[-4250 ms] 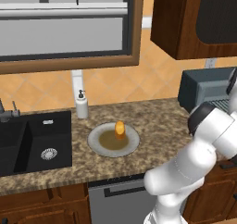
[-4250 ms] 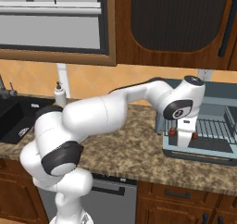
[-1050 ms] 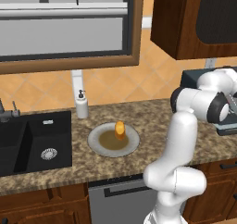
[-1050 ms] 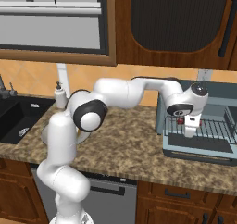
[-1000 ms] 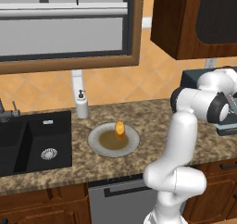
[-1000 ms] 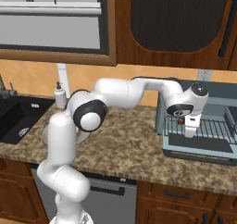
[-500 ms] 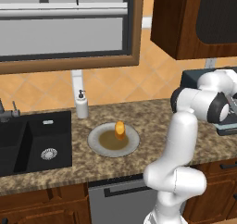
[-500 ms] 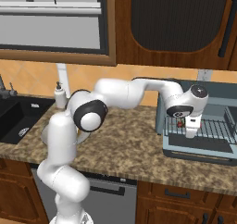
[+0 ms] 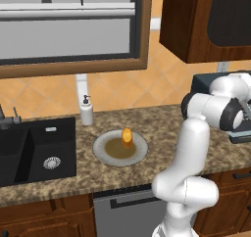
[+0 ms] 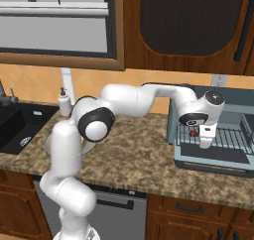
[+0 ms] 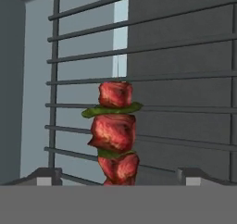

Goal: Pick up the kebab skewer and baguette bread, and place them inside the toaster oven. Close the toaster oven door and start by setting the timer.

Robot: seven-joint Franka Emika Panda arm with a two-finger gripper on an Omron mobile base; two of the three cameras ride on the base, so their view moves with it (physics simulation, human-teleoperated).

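The tool (image 11: 118,174) stands with fingers spread apart over the toaster oven's (image 10: 233,157) wire rack (image 11: 176,107). The kebab skewer (image 11: 114,133) lies on the rack between them, its long axis crossing the bars. On the table (image 9: 162,148), the baguette bread (image 9: 127,137) stands upright on the grey plate (image 9: 103,150).

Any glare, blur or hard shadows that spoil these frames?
Left base view: flat even light, no glare, baguette bread sharp on the grey plate. Right base view: toaster oven interior evenly lit. Hand view: kebab skewer crisp against the wire rack, soft shading only.

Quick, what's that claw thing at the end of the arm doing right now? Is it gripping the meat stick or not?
Tool: open, its two tips standing wide on either side of the kebab skewer, which lies on the toaster oven rack.
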